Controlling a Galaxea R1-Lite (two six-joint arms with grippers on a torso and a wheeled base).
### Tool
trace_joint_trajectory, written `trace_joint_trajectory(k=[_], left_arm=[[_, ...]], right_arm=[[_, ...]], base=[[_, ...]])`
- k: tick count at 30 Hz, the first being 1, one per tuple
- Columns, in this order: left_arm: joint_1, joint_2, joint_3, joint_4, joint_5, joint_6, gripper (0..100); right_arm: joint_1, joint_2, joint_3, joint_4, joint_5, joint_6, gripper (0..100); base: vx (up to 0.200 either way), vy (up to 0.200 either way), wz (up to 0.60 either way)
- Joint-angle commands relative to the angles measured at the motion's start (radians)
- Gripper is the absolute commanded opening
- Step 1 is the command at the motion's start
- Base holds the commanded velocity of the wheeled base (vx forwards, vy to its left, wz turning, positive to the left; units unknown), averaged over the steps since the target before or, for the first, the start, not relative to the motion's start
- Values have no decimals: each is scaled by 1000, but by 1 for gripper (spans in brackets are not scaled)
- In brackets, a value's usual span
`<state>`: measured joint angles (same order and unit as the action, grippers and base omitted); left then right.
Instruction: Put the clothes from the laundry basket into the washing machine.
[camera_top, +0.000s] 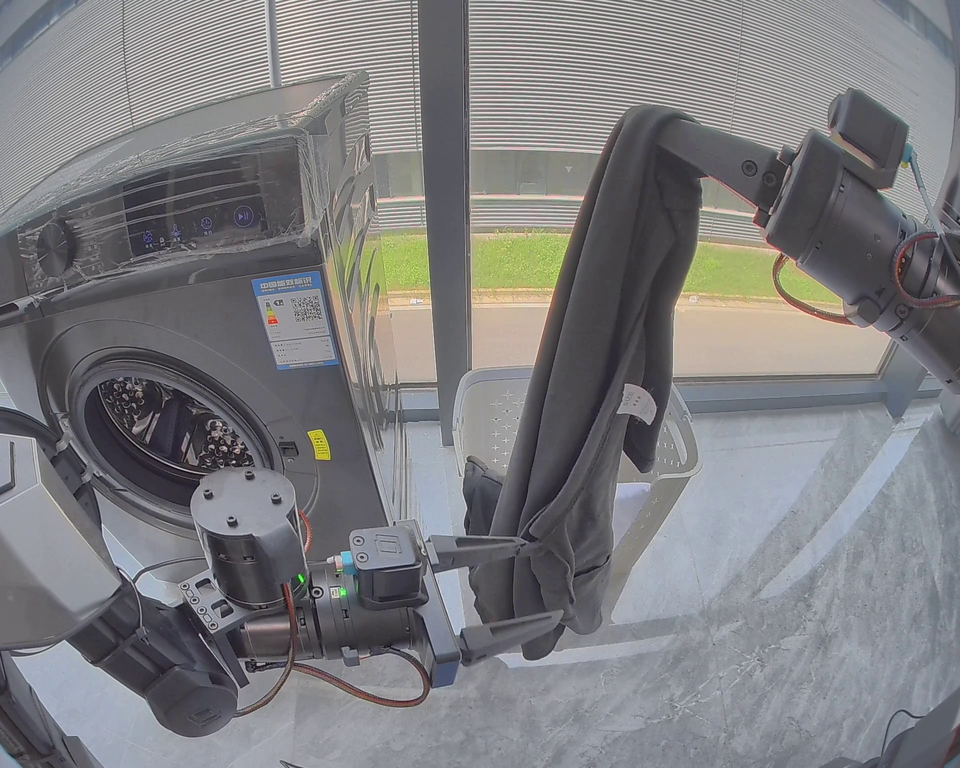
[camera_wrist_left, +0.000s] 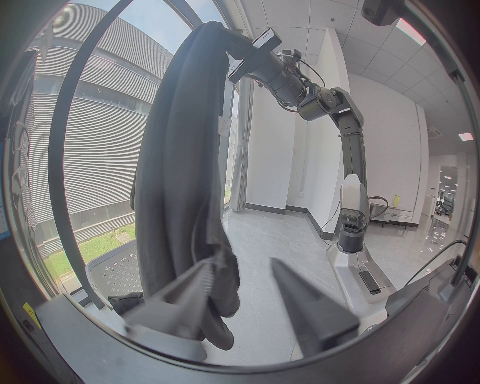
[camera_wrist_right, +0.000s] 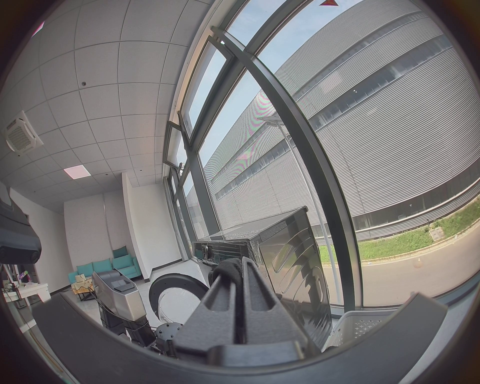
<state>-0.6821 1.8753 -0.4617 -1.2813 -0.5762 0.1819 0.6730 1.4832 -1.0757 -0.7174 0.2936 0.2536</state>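
Dark grey garment (camera_wrist_left: 175, 165) hangs long through centre of frame, top end bunched in right gripper (camera_wrist_left: 231, 40), fingers pinched tight on cloth. White label (camera_wrist_left: 223, 125) on garment edge partway down. Foreground: left gripper (camera_wrist_left: 245, 260), jaws spread wide; one finger (camera_wrist_left: 185, 295) against garment's lower folds, other finger apart from cloth. Behind hem: white laundry basket (camera_wrist_left: 112, 270), star-shaped holes in wall, another dark cloth (camera_wrist_left: 127, 302) draped over rim. Background: window frame (camera_wrist_left: 62, 150), grey marble floor (camera_wrist_left: 280, 235).
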Motion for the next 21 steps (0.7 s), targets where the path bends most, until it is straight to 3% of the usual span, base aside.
trace_joint_trajectory(k=[1,11,21], left_arm=[[4,-1,5,-1,2,1,100],[16,-7,-8,-1,15,1,100],[95,-22,-2,-55,15,1,100]], right_arm=[[0,3,-7,0,1,-1,0],[-12,2,-9,0,1,1,0],[-46,-1,-26,0,-1,-1,0]], base=[[0,0,0],[0,0,0],[0,0,0]])
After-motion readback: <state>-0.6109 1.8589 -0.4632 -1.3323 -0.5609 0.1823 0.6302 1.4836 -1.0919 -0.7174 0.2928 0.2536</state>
